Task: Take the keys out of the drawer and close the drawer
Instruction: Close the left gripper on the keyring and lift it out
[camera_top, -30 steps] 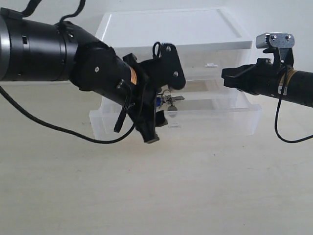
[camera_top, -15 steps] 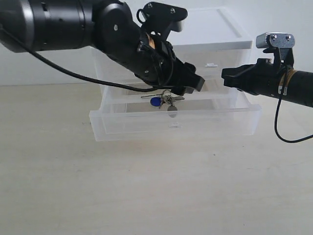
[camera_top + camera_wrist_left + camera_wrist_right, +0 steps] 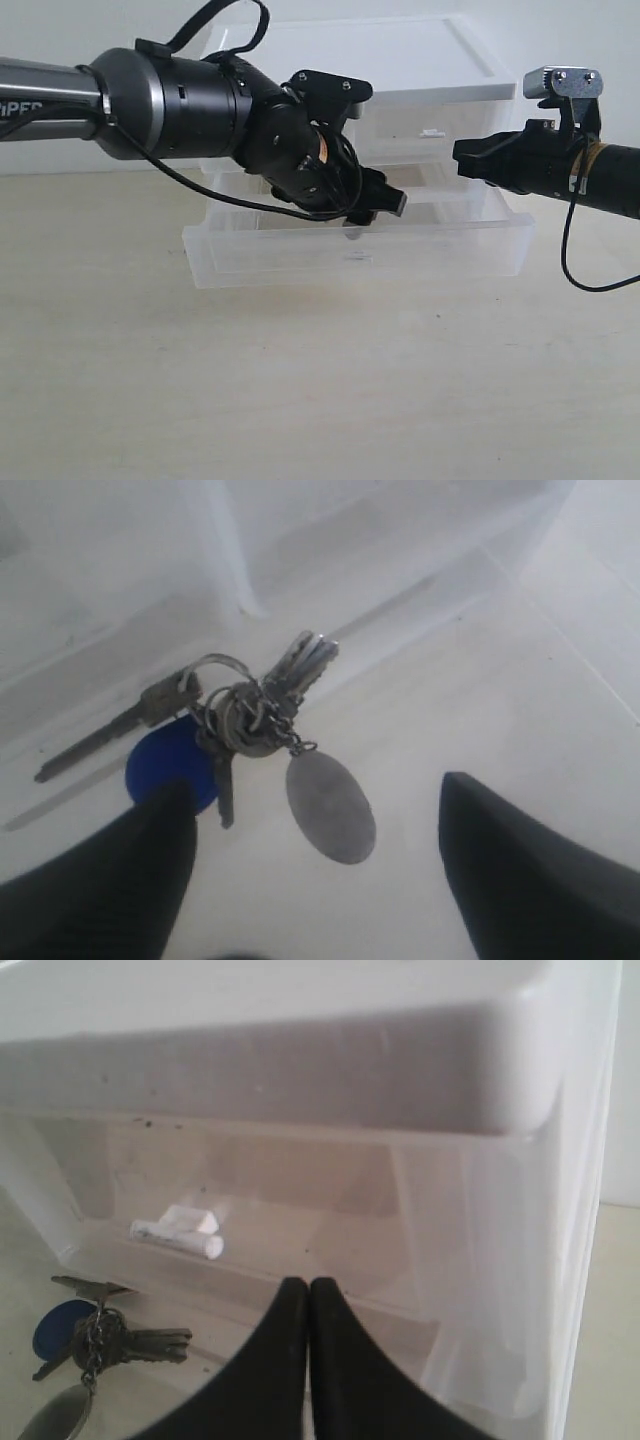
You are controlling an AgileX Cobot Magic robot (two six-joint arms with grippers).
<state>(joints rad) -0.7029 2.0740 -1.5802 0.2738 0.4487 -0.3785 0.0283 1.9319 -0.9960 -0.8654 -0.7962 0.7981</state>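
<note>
Over the last half second the left arm has moved across above the drawer. In the exterior view it now hides the keys that were in plain sight, while the right arm has not stirred. The keys (image 3: 250, 720) lie loose on the floor of the pulled-out drawer (image 3: 350, 262), with the blue tag (image 3: 165, 770) and grey disc (image 3: 330, 805) fanned out from the ring, and nothing grips them yet. The left gripper (image 3: 315, 785) hangs just over them, its fingers (image 3: 110, 880) spread wide to either side of the bunch and touching none of it. So the step in hand is the reach for the keys. The next move probably calls for a short descent, a pinch centred on the ring cluster, then a lift high enough to clear the drawer's front wall. The right gripper (image 3: 308, 1305) waits with its fingers pressed together on nothing, beside the translucent drawer cabinet (image 3: 350, 60) near an upper drawer's tab handle (image 3: 180, 1232). From there it seems well placed to push the drawer shut afterwards.
</note>
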